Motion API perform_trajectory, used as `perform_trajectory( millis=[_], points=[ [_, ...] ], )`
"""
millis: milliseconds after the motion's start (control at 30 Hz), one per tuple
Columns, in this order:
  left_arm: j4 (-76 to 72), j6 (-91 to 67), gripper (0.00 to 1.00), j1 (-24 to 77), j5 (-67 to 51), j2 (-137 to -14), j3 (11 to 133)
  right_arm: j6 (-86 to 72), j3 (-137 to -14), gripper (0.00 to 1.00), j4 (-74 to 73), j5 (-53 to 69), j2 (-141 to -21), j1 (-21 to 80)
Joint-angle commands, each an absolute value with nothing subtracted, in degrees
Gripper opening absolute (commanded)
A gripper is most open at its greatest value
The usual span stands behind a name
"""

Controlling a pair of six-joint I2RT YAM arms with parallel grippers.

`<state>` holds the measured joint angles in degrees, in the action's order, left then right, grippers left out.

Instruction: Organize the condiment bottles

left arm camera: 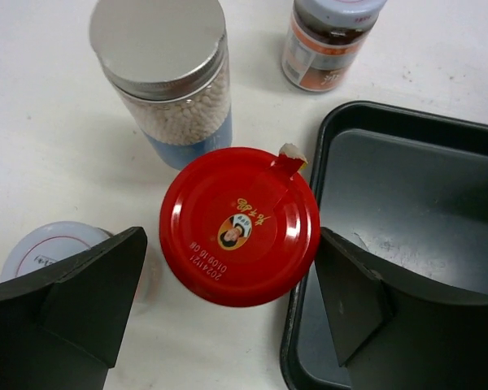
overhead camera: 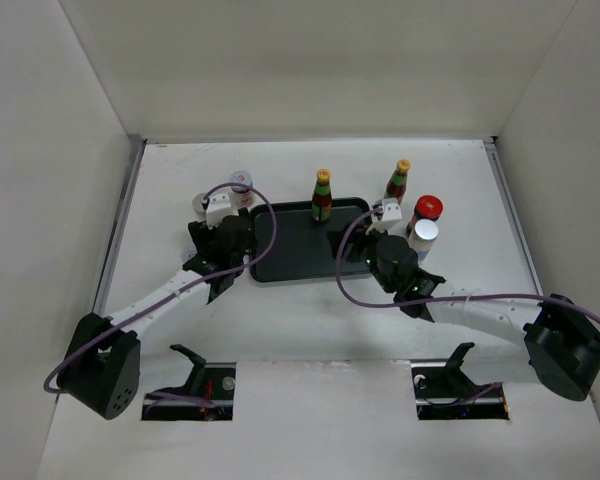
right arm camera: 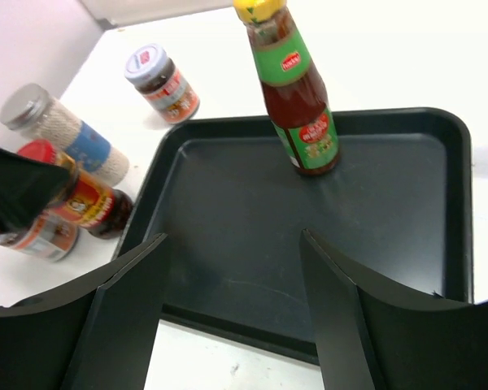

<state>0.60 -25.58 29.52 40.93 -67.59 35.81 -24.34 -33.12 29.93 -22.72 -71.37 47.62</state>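
Observation:
My left gripper (left arm camera: 232, 236) is open and straddles a red-lidded jar (left arm camera: 240, 226) standing just left of the black tray (left arm camera: 407, 203). A silver-capped shaker (left arm camera: 167, 73) and two white-lidded jars, one far (left arm camera: 329, 32) and one near left (left arm camera: 53, 248), stand around it. My right gripper (right arm camera: 234, 236) is open and empty over the tray's near edge (right arm camera: 252, 325). One yellow-capped sauce bottle (right arm camera: 297, 97) stands on the tray. In the top view a second sauce bottle (overhead camera: 398, 180), a red-lidded jar (overhead camera: 428, 208) and a silver-capped shaker (overhead camera: 424, 232) stand right of the tray.
White walls enclose the table on three sides. The tray (overhead camera: 280, 262) lies mid-table between the two grippers, the left (overhead camera: 230, 238) and the right (overhead camera: 360, 255), with purple cables looping over it.

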Motion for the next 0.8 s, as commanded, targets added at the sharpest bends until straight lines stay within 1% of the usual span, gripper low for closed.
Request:
perform_trajectory(
  millis=[0,100,133,267,333,400,567,667,767],
  points=[
    [-3.51,-23.65,0.83,28.35,38.94,-69.86,38.93,-25.58,-33.31,0.71,34.72,-21.62,-71.19,47.59],
    [-4.83,-23.47,0.81,27.82,38.41,-71.80,39.20,-25.75,-33.31,0.71,34.72,-21.10,-70.75,47.59],
    [-5.53,-23.29,0.79,27.73,38.15,-72.42,39.29,-25.84,-33.22,0.71,34.72,-20.83,-70.49,47.59],
    [-6.07,-22.94,0.59,27.99,37.27,-73.65,40.17,-26.45,-32.61,0.71,34.72,-20.74,-69.44,47.59],
    [-5.72,-22.85,0.47,28.69,37.79,-71.99,40.17,-26.72,-32.35,0.71,34.80,-20.74,-68.82,47.59],
    [-5.10,-22.24,0.41,29.74,38.58,-69.10,41.21,-26.72,-31.82,0.71,35.85,-20.74,-68.20,47.59],
    [-3.51,-18.47,0.39,34.31,44.81,-62.85,46.04,-27.51,-31.46,0.71,36.56,-19.52,-68.91,47.33],
    [-3.95,-15.91,0.39,36.16,46.41,-63.98,49.65,-27.86,-31.12,0.71,36.91,-19.34,-68.47,47.06],
    [-7.72,-16.08,0.39,37.66,44.75,-67.66,51.50,-28.21,-30.76,0.71,37.18,-19.34,-68.03,46.89]
  ],
)
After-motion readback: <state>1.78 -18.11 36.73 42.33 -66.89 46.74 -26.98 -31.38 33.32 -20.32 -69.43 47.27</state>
